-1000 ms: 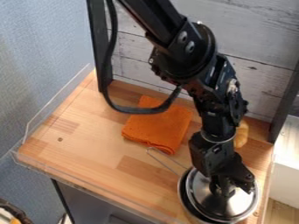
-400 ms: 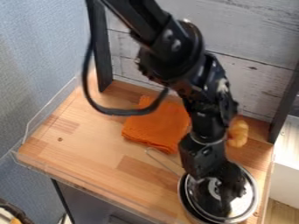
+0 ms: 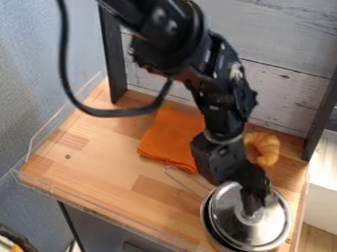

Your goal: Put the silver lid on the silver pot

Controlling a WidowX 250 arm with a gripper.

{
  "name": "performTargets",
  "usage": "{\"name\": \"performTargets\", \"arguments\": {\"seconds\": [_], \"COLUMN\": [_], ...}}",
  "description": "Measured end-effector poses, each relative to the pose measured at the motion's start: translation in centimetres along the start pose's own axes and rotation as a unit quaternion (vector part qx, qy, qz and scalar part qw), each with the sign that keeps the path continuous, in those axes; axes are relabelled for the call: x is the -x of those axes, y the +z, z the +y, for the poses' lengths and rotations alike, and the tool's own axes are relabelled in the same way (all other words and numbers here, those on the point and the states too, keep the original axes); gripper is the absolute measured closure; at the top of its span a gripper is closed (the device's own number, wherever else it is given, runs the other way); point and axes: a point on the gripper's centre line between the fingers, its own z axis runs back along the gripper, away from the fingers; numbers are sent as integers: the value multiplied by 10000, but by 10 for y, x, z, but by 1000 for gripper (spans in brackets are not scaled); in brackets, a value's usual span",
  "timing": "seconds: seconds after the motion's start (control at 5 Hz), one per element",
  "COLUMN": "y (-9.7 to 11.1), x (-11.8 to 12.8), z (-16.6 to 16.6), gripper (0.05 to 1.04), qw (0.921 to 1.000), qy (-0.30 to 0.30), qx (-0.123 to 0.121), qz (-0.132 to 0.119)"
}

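The silver lid [image 3: 271, 225] lies over the silver pot [image 3: 207, 221] at the near right corner of the table [image 3: 99, 160], and the black end effector [image 3: 252, 208] hangs down at the lid's middle. Whether it stands wide, narrow or closed on the lid's knob cannot be told, since its own dark body covers that spot. The lid covers most of the pot's mouth, but a dark band of the pot shows along the left and lower left, so the lid may sit a little off centre. The step in hand looks like the final seating or the release, with the task nearly done. The chief risk is an edge that has not dropped into place: if the lid is let go while shifted to the right, it could rest tilted on the rim and slide off on that side. A grip that catches the knob as the arm [image 3: 214, 106] rises could drag the lid askew or lift it away again. Pressing down off centre could tip the pot or push it towards the table's edge, which is close by. The thin wire handle [image 3: 183, 183] sticks out towards the orange cloth [image 3: 170, 140], and a knock there would turn the pot under its lid. A low sweep backwards might also brush the croissant [image 3: 266, 149] behind, so a straight, slow rise seems the safest way out.
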Motion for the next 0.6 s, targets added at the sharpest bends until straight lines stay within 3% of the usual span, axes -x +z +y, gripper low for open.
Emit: {"name": "performTargets", "arguments": {"seconds": [0.2, 0.4, 0.6], "y": [23, 33, 33], "x": [1, -2, -3], "z": [-2, -6, -6], "gripper": [83, 83, 83], "qw": [9998, 9997, 9997], "qy": [-42, -58, -69], "qx": [-38, -235, -253], "qz": [212, 14, -15]}}
